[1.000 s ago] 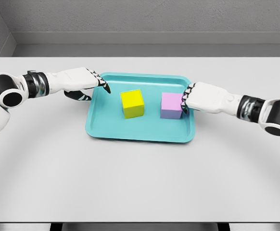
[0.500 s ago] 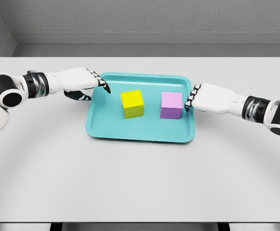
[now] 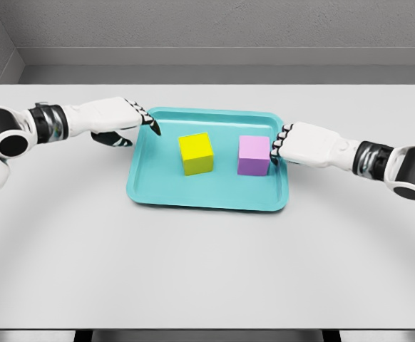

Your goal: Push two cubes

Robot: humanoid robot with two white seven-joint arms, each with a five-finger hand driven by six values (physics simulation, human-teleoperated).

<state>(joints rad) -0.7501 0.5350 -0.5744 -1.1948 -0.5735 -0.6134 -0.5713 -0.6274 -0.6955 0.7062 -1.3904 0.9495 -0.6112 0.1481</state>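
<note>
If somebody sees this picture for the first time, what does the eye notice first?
First, the teal tray in the middle of the grey table, holding a yellow cube and a purple cube side by side. Then the left robot hand at the tray's left edge and the right robot hand beside the purple cube.

tray [image 3: 209, 196] on table [image 3: 207, 271] (centre) | two cubes inside — one [image 3: 196, 153] left, one [image 3: 254, 155] right

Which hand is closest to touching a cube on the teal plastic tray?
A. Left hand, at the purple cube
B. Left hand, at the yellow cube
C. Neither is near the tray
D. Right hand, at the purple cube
D: the right hand's fingertips sit at the purple cube's right side, while the left hand is clearly apart from the yellow cube.
</note>
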